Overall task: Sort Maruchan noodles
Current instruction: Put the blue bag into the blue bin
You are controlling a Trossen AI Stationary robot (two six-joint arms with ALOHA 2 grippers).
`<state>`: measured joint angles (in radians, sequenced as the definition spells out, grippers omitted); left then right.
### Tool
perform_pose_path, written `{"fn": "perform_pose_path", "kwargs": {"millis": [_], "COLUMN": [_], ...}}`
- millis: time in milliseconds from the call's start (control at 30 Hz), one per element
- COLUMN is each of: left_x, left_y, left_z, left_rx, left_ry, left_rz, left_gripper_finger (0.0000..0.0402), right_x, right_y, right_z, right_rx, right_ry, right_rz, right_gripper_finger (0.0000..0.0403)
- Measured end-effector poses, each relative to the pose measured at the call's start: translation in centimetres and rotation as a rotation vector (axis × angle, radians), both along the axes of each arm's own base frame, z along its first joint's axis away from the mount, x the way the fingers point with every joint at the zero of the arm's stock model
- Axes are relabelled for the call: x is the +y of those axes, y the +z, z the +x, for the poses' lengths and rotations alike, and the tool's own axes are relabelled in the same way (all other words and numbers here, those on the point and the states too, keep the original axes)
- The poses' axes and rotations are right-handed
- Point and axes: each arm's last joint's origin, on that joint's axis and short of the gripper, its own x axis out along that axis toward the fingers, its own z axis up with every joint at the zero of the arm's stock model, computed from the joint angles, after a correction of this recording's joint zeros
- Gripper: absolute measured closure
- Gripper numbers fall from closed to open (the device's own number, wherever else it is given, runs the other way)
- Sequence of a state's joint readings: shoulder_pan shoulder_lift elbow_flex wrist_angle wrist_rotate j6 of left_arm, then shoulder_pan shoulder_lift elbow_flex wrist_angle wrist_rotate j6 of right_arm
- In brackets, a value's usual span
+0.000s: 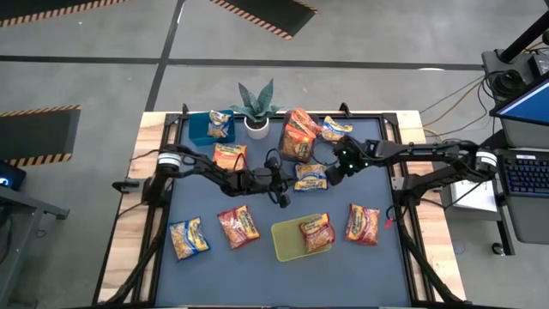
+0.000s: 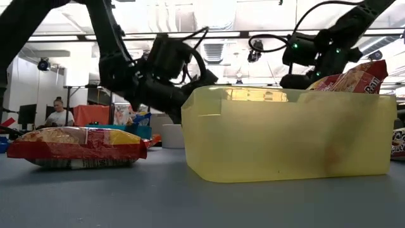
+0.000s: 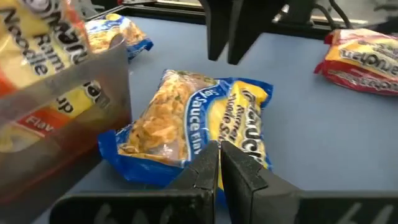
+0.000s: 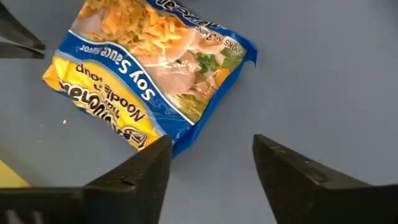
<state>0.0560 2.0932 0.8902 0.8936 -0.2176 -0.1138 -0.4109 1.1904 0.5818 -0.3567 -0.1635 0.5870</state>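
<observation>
The left gripper [image 3: 219,163] has its fingers pressed together with nothing between them. Its tips sit at the near edge of a blue-and-yellow soy sauce packet [image 3: 193,124] lying flat on the worktop [image 3: 311,118]; whether they touch the wrapper cannot be told.

The right gripper [image 4: 211,162] is about half open and empty. The same packet [image 4: 149,81] lies just ahead of its fingers, close to one tip but apart from it. In the high view both grippers meet over the middle of the worktop, the left gripper [image 1: 281,196] on one side of the packet [image 1: 310,176] and the right gripper [image 1: 330,172] on the other.

Beside the left gripper, a dark clear bin [image 3: 62,118] holds orange packets. Farther out from it lie a red packet [image 3: 364,59] and another blue-and-yellow one [image 3: 118,31].

Nearer the front edge, beyond both grippers, a yellow-green bin [image 1: 287,240] holds a red packet [image 1: 316,232]; other packets lie loose on either side of it, and a blue bin [image 1: 202,129] stands at the back by a potted plant [image 1: 256,107].
</observation>
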Motion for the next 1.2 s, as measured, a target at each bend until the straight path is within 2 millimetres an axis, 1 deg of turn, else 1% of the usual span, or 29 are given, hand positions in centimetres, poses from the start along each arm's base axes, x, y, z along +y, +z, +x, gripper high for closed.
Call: {"fn": "perform_pose_path", "kwargs": {"millis": [200, 300, 467, 800, 967, 1200], "left_x": [0.6, 0.8, 1.0, 1.0, 1.2, 1.2], "left_y": [-1.4, -2.0, -2.4, -3.0, -3.3, -3.3], "left_z": [0.7, 1.0, 0.7, 0.3, 0.2, 0.2], "left_rx": [-0.015, 0.0, 0.028, 0.081, 0.111, 0.11], "left_ry": [0.009, 0.009, 0.027, 0.047, 0.057, 0.057], "left_rz": [-0.022, -0.037, -0.065, -0.093, -0.12, -0.12], "left_gripper_finger": [0.0401, 0.0401, 0.0402, 0.0401, 0.0401, 0.0401], "right_x": [0.1, 0.1, 0.0, 0.0, -0.1, 0.0], "right_y": [-1.2, -1.4, -1.4, -1.4, -1.6, -2.1], "right_z": [-0.2, -0.1, 0.1, 0.2, 0.2, 0.0], "right_rx": [-0.087, -0.128, -0.166, -0.186, -0.247, -0.323], "right_ry": [-0.024, -0.026, -0.029, -0.03, -0.07, -0.125], "right_rz": [0.016, 0.001, -0.014, -0.022, -0.014, 0.009], "right_gripper_finger": [0.0138, 0.0125, 0.0112, 0.0109, 0.0106, 0.0106]}}
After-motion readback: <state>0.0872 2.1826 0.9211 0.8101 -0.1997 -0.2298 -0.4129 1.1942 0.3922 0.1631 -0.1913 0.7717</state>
